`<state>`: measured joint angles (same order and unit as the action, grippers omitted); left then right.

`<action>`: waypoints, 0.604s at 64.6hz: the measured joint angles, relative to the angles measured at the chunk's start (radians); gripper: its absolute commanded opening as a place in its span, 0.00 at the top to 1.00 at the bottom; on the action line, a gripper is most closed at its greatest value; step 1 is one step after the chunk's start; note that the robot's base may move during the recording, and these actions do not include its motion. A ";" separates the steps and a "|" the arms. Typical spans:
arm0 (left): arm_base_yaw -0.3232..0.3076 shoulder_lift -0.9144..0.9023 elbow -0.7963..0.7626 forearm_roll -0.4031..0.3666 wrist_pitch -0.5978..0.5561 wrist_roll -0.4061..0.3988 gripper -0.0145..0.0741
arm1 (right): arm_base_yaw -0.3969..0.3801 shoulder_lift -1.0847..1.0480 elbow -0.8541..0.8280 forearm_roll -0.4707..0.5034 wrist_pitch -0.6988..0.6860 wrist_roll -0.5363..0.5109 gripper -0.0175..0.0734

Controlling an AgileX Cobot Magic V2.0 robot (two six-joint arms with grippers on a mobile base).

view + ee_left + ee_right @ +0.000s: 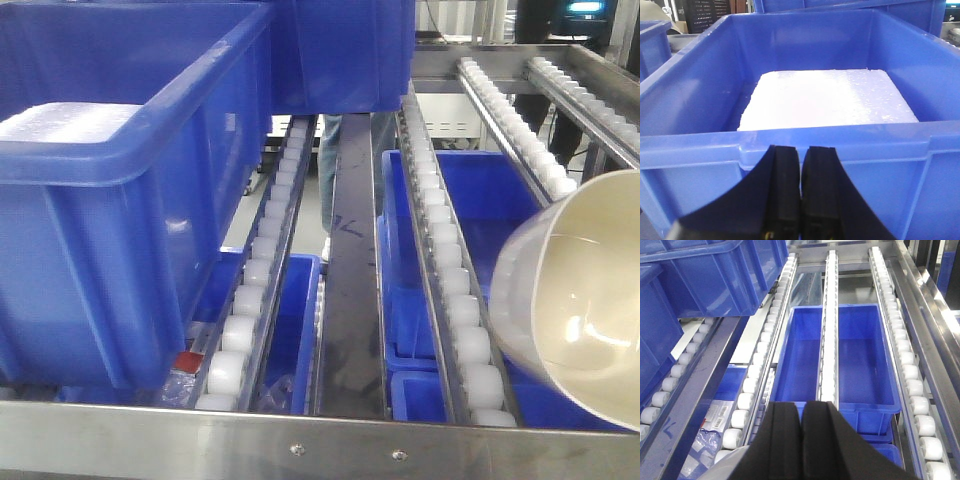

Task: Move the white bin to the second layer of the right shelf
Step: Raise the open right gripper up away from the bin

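Note:
The white bin point(580, 300) hangs tilted at the right edge of the front view, its mouth turned toward the camera, over the rightmost roller rail point(450, 270). The right shelf second layer is this rack level of white roller rails with a dark centre strip point(350, 280). In the right wrist view my right gripper point(801, 407) is shut above a roller rail point(829, 330), and a pale curve of the bin point(722, 467) shows at its lower left. My left gripper point(801, 150) is shut with nothing in it, just in front of a blue crate's near rim point(840, 142).
A large blue crate point(120, 200) with a white foam block point(825, 100) inside sits on the left rollers. A second blue crate point(340, 50) stands behind it. More blue crates point(860, 355) lie on the level below. A steel front rail point(300, 440) crosses the bottom.

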<state>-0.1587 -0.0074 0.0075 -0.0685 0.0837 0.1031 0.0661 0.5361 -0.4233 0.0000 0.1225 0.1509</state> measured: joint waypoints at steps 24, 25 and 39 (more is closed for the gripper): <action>0.000 0.000 0.000 0.000 0.000 0.000 0.74 | -0.010 -0.066 0.026 0.000 -0.002 0.000 0.75; 0.000 0.000 0.000 0.000 0.000 0.000 0.74 | -0.015 -0.080 0.033 0.000 -0.002 0.000 0.75; 0.000 0.000 0.000 0.000 0.000 0.000 0.74 | -0.078 -0.259 0.179 0.000 -0.006 0.000 0.75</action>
<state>-0.1587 -0.0074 0.0075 -0.0685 0.0837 0.1031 -0.0123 0.2767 -0.2444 0.0000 0.1167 0.1509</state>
